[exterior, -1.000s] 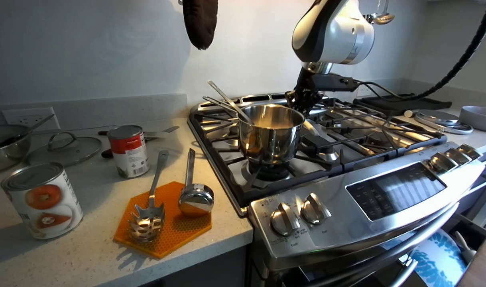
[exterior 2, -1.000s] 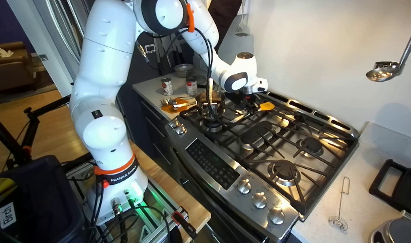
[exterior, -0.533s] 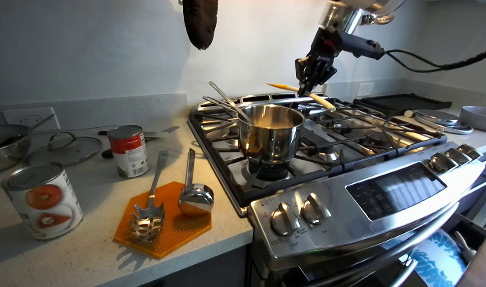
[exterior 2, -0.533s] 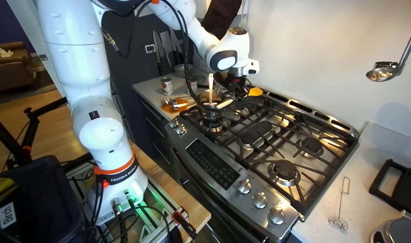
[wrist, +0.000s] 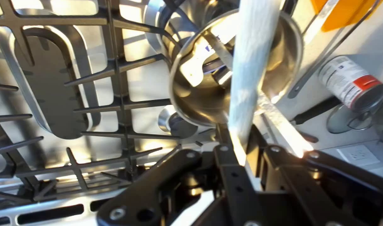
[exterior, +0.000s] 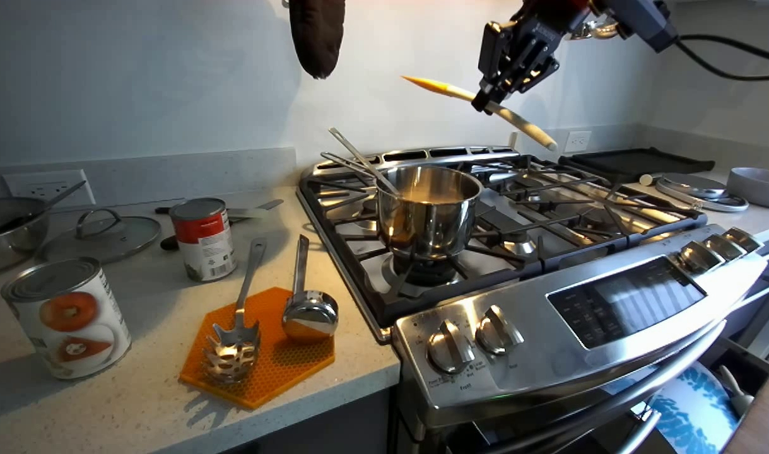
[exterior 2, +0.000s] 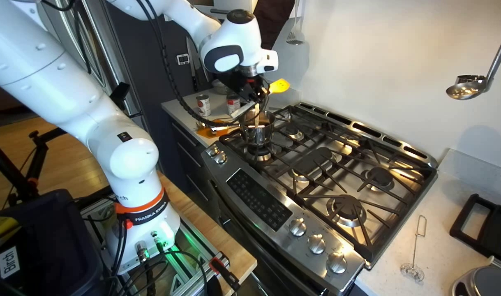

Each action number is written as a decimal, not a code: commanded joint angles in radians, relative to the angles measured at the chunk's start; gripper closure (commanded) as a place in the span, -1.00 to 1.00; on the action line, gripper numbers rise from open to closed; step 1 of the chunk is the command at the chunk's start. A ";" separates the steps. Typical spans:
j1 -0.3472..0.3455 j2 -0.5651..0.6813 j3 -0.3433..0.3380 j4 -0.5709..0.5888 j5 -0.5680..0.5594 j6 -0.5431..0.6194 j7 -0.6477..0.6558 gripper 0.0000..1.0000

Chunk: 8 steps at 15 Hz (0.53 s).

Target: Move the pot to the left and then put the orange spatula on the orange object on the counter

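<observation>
My gripper (exterior: 488, 104) is shut on the pale handle of the orange spatula (exterior: 431, 84) and holds it in the air, tilted, above the stove. In an exterior view, the gripper (exterior 2: 259, 92) and the spatula's orange head (exterior 2: 279, 86) show above the pot. In the wrist view, the handle (wrist: 254, 47) runs up from between the fingers (wrist: 241, 138) across the pot; the orange head is out of view. The steel pot (exterior: 425, 221) stands on a front burner (exterior 2: 256, 133). The orange object (exterior: 286, 372), a hexagonal honeycomb mat, lies on the counter; it shows partly in the wrist view (wrist: 342, 22).
A slotted spoon (exterior: 233, 353) and a steel scoop (exterior: 310, 312) lie on the mat. Two tin cans (exterior: 202, 236) (exterior: 69, 318), a glass lid (exterior: 113, 236) and a bowl (exterior: 5, 233) stand behind and left. A metal utensil (exterior: 362, 157) leans out of the pot.
The gripper has lifted the spatula from low over the stove grates and carried it up, toward the pot's side of the stove. The pot and the mat have not moved.
</observation>
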State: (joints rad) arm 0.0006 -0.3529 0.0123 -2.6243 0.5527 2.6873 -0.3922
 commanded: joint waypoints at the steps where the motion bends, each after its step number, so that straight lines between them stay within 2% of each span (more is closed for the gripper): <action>1: 0.161 -0.223 -0.027 -0.122 0.011 0.031 -0.016 0.91; 4: 0.325 -0.257 -0.039 -0.095 0.023 0.022 -0.024 0.91; 5: 0.399 -0.254 -0.069 -0.074 0.054 -0.012 -0.036 0.91; 6: 0.323 -0.238 -0.047 -0.079 -0.023 0.020 0.024 0.91; 7: 0.359 -0.243 -0.051 -0.076 -0.023 0.020 0.034 0.65; 8: 0.363 -0.243 -0.052 -0.076 -0.031 0.021 0.044 0.65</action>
State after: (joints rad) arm 0.3370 -0.5943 -0.0136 -2.6990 0.5550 2.7028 -0.3728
